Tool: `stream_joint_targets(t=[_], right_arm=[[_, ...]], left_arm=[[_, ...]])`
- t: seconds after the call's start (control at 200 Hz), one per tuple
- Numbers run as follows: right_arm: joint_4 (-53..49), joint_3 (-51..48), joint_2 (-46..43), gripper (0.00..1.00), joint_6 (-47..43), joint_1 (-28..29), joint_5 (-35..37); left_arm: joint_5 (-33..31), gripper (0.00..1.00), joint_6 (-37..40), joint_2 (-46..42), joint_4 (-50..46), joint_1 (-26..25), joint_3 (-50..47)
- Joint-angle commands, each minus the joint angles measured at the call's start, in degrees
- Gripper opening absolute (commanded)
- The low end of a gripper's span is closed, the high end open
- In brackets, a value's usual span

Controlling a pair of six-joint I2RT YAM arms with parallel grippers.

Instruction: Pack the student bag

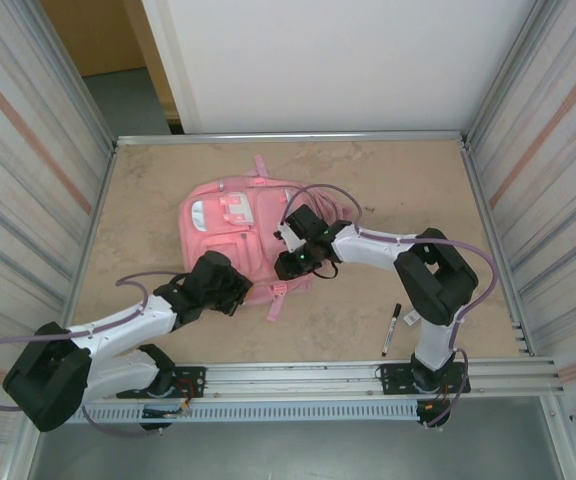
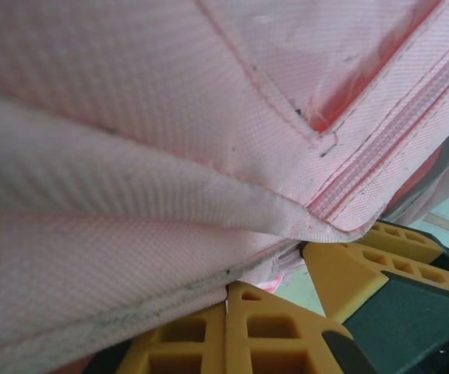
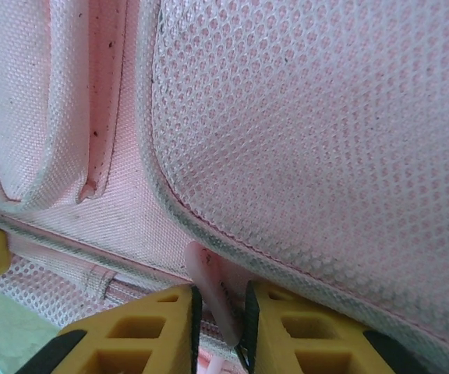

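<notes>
Pink fabric: the student bag (image 1: 230, 230) lies flat mid-table, its long axis running left-right across the frame and its top loop toward the upper edge. The left gripper (image 1: 236, 290) is at its lower-left edge and the right gripper (image 1: 290, 265) at its right side.

Left wrist: closed fingers (image 2: 279, 327) at the bottom, bag fabric just above.

Right wrist: fingers (image 3: 287, 327) pinch the bag's pink tab (image 3: 213, 280) at bottom centre.

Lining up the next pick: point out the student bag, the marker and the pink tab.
student bag (image 1: 230, 235), top external view, front pocket panel.
marker (image 1: 392, 330), top external view, middle of the barrel.
pink tab (image 3: 215, 294), right wrist view, the tab's middle.
</notes>
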Motion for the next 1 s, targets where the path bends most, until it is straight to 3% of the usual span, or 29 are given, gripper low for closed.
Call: stream_joint_targets(t=[0.0, 0.125, 0.331, 0.611, 0.837, 0.997], right_arm=[[-0.72, 2.57, 3.58, 0.19, -1.19, 1.24, 2.48], [-0.32, 3.69, 5.39, 0.16, -0.09, 2.87, 3.52], [1.18, -1.16, -0.62, 0.02, 7.2, 4.24, 16.79], [1.31, -11.33, -12.34, 0.0, 9.19, 0.35, 31.46], [1.26, -14.91, -18.11, 0.0, 6.75, -4.3, 33.87], [3.81, -16.25, -24.6, 0.0, 3.59, -5.23, 28.95]], left_arm=[[3.6, 0.0, 2.25, 0.22, 0.29, 0.11, 1.1], [3.43, 0.0, 2.19, 0.38, 0.73, 0.18, 0.8], [1.37, 0.0, 1.11, -1.66, 0.23, 0.78, 0.04], [3.18, 0.0, 2.35, -8.73, -3.07, 10.6, -0.52], [9.86, 0.0, 10.52, -8.34, -8.34, 18.64, 3.33], [16.37, 0.0, 16.88, -4.81, -10.81, 26.85, 4.65]])
